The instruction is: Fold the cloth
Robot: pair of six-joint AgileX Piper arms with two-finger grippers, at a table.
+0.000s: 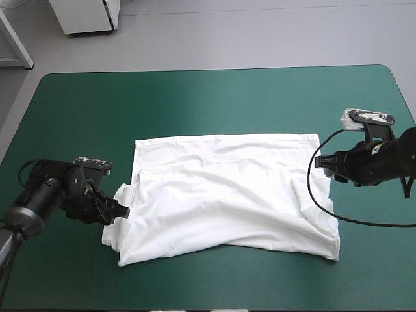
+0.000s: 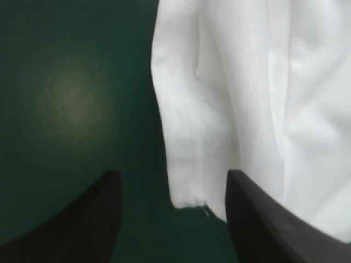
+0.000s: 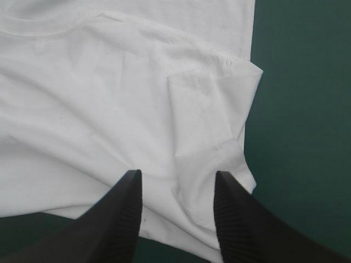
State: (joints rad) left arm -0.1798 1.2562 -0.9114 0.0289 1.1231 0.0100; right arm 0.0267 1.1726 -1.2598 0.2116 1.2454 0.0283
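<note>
T-shirt (image 1: 227,195) lies spread and wrinkled on the teal-green cover (image 1: 195,104), in the middle of the table and nearer its near edge. It forms a rough rectangle with its long sides running left to right.

Left gripper (image 1: 123,211) sits at the shirt's left edge with its jaws parted and nothing clamped. In its wrist view one finger (image 2: 82,219) is over bare cover and the other (image 2: 263,219) is against the white cloth, and a hemmed corner (image 2: 189,186) reaches into the gap between them.

Right gripper (image 1: 323,164) is at the shirt's right edge, likewise released with its jaws apart. In its wrist view both fingers are over the cloth near its edge. A folded sleeve (image 3: 211,109) lies just ahead, in line with the gap, and the neckband (image 3: 49,28) curves farther off. Bare cover runs beside that finger (image 3: 247,219) which is nearer the shirt's edge.
</note>
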